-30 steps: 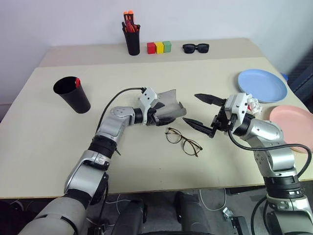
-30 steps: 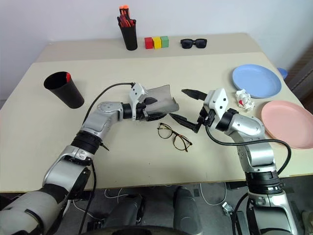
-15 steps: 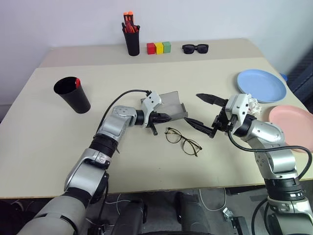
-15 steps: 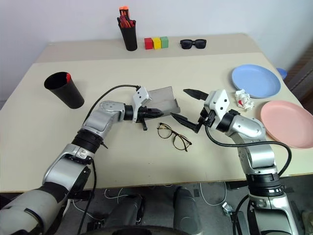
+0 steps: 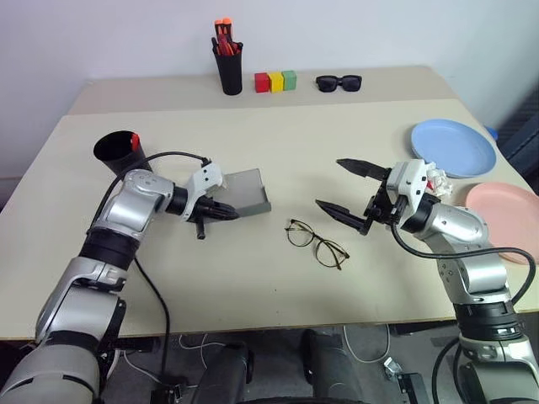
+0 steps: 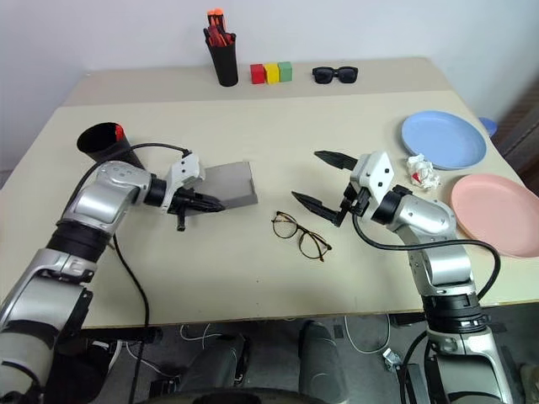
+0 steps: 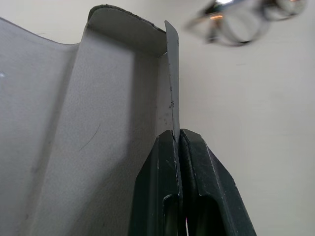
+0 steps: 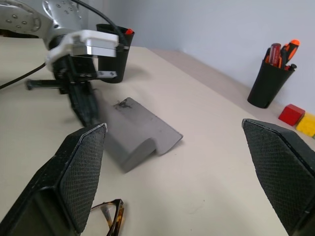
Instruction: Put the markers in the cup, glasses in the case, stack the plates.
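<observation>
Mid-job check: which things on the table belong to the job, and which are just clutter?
Job: marker in cup; glasses; case; blue plate; pink plate.

Clutter: pen holder; coloured blocks; sunglasses; crumpled paper.

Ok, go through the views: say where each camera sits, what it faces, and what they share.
Left eye view: on the head, looking down over the table; both arms show.
Right eye view: its stereo twin, same scene.
Left wrist view: along the left gripper, shut on the wall of the case.
Right wrist view: between the open right gripper fingers, toward the case and cup.
Shared: the case and glasses appear in all.
</observation>
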